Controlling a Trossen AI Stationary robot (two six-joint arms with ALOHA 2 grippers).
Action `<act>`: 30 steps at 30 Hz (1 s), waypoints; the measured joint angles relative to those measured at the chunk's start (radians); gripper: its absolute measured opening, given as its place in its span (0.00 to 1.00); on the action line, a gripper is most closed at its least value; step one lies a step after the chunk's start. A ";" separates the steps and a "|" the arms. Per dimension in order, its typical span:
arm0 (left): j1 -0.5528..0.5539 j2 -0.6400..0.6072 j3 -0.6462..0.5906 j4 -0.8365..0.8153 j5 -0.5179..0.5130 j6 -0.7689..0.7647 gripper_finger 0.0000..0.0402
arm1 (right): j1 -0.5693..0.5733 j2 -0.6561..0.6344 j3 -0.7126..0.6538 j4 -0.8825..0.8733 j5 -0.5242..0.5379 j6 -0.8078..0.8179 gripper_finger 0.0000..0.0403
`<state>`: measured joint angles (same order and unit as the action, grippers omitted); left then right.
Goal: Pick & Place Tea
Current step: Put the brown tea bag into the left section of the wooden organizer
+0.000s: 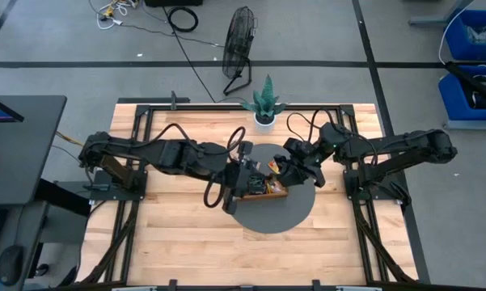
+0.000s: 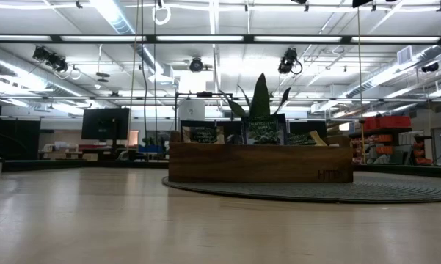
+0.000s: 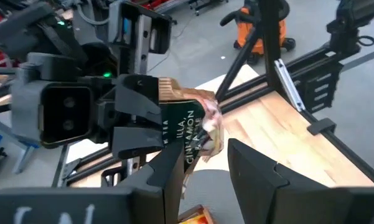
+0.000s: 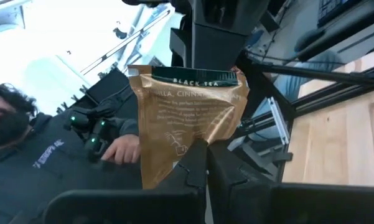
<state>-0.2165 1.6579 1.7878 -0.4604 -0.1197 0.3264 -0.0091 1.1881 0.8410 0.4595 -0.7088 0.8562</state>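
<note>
Tea sachet (image 4: pixel 187 118), "BLACK TEA" label.

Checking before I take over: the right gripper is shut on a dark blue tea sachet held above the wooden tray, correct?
Not quite. The right gripper is shut on a tea sachet above the wooden tray, but the sachet is golden-brown with a dark top strip, not dark blue; the right wrist view shows it.
</note>
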 joint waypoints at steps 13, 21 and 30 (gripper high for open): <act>0.016 -0.016 0.000 0.025 -0.061 -0.001 0.33 | 0.005 0.000 0.000 -0.005 -0.001 0.000 0.00; 0.015 -0.016 0.000 0.019 -0.003 -0.022 0.33 | 0.005 0.000 0.000 -0.004 0.001 -0.004 0.00; 0.018 -0.016 0.000 0.022 0.034 -0.037 0.33 | 0.004 0.000 0.000 -0.004 0.001 -0.008 0.00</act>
<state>-0.1989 1.6420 1.7878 -0.4381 -0.0856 0.2893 -0.0048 1.1877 0.8410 0.4553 -0.7078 0.8478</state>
